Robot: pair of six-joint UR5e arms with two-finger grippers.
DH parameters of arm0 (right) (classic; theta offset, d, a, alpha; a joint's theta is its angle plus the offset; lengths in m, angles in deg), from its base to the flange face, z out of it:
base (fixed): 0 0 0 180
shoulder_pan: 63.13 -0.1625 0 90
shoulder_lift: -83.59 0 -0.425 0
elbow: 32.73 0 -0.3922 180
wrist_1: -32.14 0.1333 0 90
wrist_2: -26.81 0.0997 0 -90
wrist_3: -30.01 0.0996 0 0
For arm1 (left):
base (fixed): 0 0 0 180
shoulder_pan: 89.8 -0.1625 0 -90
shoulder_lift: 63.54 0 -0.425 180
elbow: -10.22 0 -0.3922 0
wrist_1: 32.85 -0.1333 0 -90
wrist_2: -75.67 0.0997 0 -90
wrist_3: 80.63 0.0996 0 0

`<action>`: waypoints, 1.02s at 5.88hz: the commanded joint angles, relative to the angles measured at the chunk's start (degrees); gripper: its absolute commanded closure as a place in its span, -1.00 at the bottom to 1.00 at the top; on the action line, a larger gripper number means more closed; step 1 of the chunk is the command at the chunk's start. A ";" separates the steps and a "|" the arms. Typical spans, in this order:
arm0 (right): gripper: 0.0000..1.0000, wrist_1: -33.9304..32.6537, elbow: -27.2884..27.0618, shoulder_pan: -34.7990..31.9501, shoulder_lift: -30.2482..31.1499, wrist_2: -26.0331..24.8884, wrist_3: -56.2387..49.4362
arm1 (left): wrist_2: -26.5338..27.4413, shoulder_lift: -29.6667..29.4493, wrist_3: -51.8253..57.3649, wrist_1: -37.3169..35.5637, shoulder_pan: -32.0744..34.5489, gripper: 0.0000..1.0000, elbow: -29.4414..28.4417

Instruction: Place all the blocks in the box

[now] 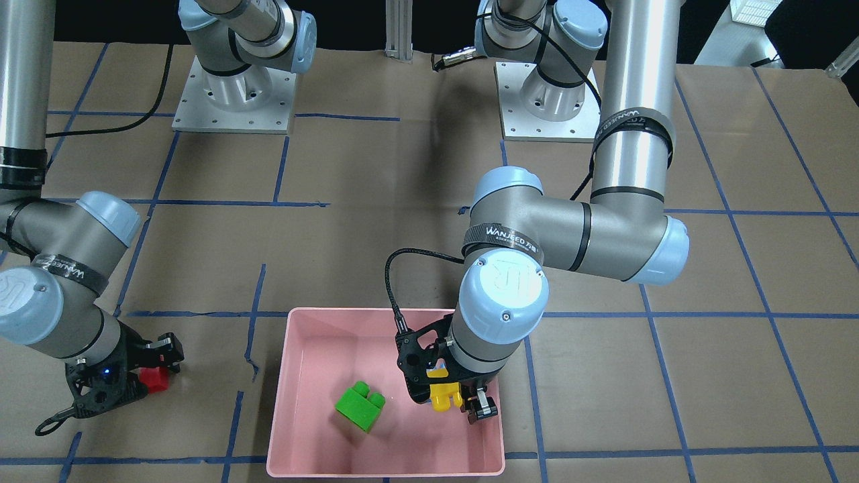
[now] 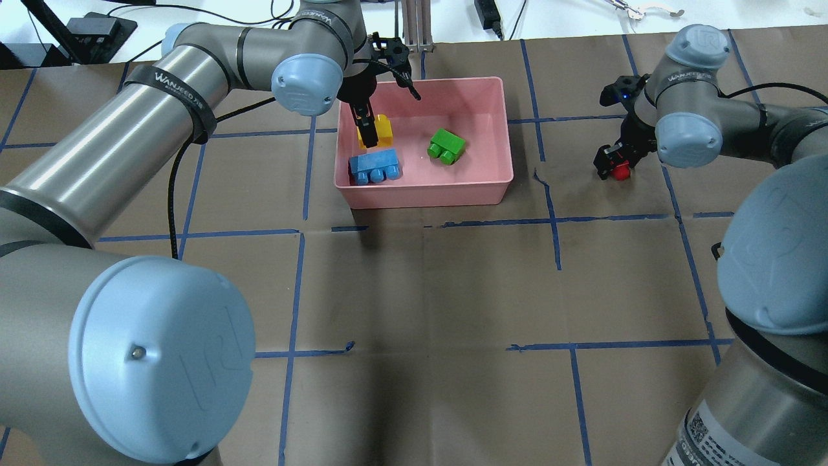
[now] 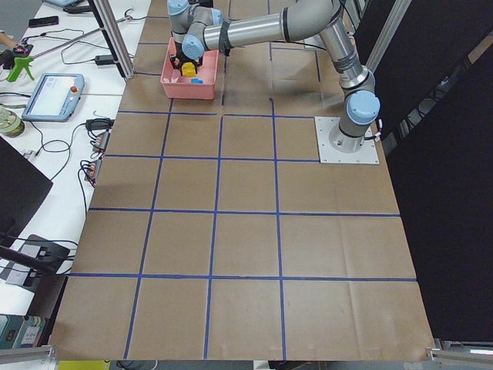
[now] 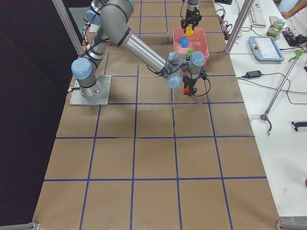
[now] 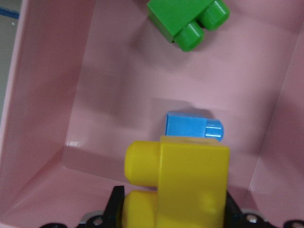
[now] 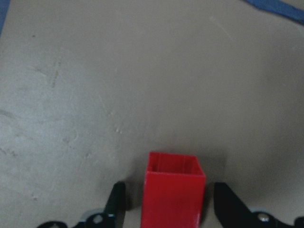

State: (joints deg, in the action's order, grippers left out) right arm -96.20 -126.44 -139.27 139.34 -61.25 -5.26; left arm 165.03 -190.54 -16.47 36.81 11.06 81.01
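The pink box [image 2: 420, 191] stands at the far middle of the table. A green brick [image 2: 446, 145] and a blue brick [image 2: 374, 166] lie inside it. My left gripper [image 2: 371, 133] is inside the box's left part, opening around the yellow brick [image 5: 190, 185], which hangs just above the blue brick [image 5: 192, 127]. The green brick [image 5: 187, 19] lies farther off. My right gripper [image 6: 172, 204] is open and low over the table right of the box. Its fingers straddle the red brick [image 6: 173, 190] with a gap on each side. The red brick [image 2: 621, 171] rests on the paper.
The table is covered in brown paper with a blue tape grid. Both arm bases [image 1: 235, 94] stand at the table's robot side. In the side views, a teach pendant [image 4: 266, 48] and cables lie beyond the table's edge.
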 commanded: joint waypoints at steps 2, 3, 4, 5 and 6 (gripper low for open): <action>0.46 0.10 0.90 0.20 0.41 -0.09 0.02 | -0.32 11.89 -1.93 11.13 -5.65 -0.86 2.59; 0.52 0.10 1.25 0.20 1.37 -0.09 0.45 | -0.41 17.08 -2.02 17.03 -8.64 -0.86 3.99; 0.53 0.45 2.30 0.20 2.60 0.08 0.81 | -0.67 21.92 -5.15 20.13 -11.10 -0.86 6.26; 0.54 3.93 3.79 0.12 4.70 0.26 3.51 | -0.67 25.62 -15.37 19.73 -11.65 -0.86 9.50; 0.53 11.19 7.29 -0.58 8.02 0.52 8.93 | -0.59 28.70 -28.87 19.64 -11.57 -0.86 11.36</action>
State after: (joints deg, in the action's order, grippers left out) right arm -90.61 -121.88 -139.37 144.59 -60.96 -0.55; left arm 164.40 -165.11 -33.96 56.31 -0.26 90.29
